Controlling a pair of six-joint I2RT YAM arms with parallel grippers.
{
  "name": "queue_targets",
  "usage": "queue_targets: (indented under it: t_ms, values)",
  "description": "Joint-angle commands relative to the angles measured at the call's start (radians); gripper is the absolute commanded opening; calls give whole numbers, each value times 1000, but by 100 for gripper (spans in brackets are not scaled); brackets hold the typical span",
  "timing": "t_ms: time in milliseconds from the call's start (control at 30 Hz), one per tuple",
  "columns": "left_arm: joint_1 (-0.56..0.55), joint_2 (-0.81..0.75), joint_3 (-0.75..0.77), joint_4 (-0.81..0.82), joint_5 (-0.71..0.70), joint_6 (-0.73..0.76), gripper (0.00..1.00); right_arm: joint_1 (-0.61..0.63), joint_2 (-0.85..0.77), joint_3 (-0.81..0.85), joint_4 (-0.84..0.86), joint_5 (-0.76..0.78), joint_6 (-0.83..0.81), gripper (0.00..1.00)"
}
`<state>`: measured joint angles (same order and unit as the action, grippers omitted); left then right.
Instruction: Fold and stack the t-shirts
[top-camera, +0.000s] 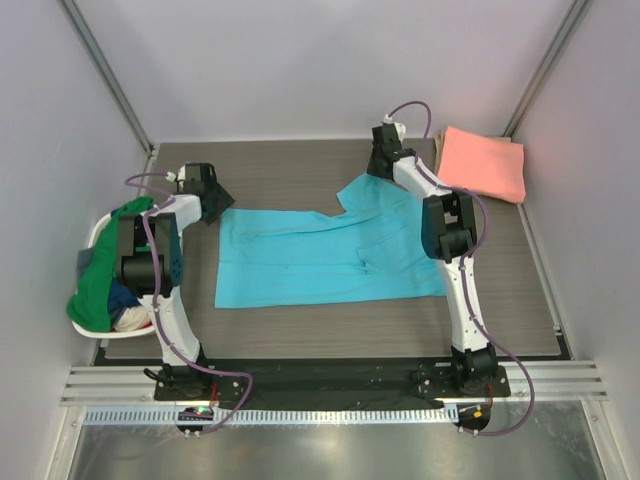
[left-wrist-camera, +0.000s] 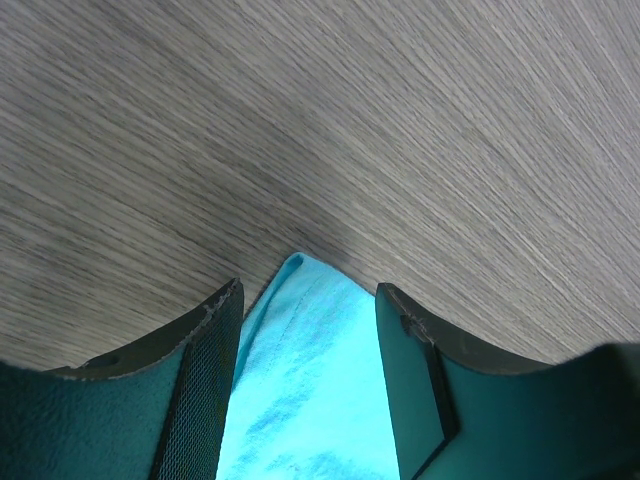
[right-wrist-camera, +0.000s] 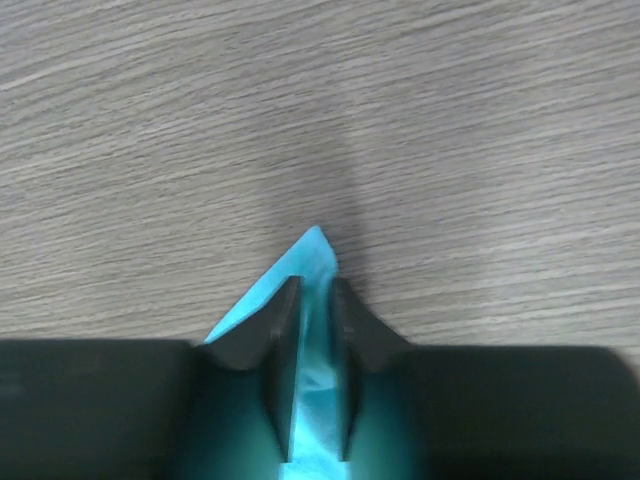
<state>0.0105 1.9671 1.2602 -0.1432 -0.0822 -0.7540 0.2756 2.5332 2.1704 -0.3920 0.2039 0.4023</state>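
Sky-blue shirt (top-camera: 320, 255) lay across the middle of the table (top-camera: 300, 175), long axis left to right, its upper-right corner pinched in the right claw (right-wrist-camera: 315, 290) and its upper-left corner between the spread left claw (left-wrist-camera: 310, 290) (not yet gripped).

A white plastic basket (top-camera: 93, 233) sits beside the tabletop's (top-camera: 290, 175) edge (grey-brown wood grain), left of the left hand (top-camera: 214, 210) and a little nearer.
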Motion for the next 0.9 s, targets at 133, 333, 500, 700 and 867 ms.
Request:
queue_targets:
  t_ms: [133,333,500,700,867]
  values:
    - [-1,18,27,-39,-5,12,54,0,25,51,-28,-35,10,6]
    - [-1,29,33,-55,-1,12,50,-3,25,54,-27,-37,7,5]
    - [-1,41,36,-58,7,15,44,-4,29,57,-27,-40,4,4]
    - [-1,72,59,-75,33,24,38,-9,30,55,-27,-49,4,2]
    - [-3,102,82,-98,42,28,33,-13,29,52,-25,-55,3,1]
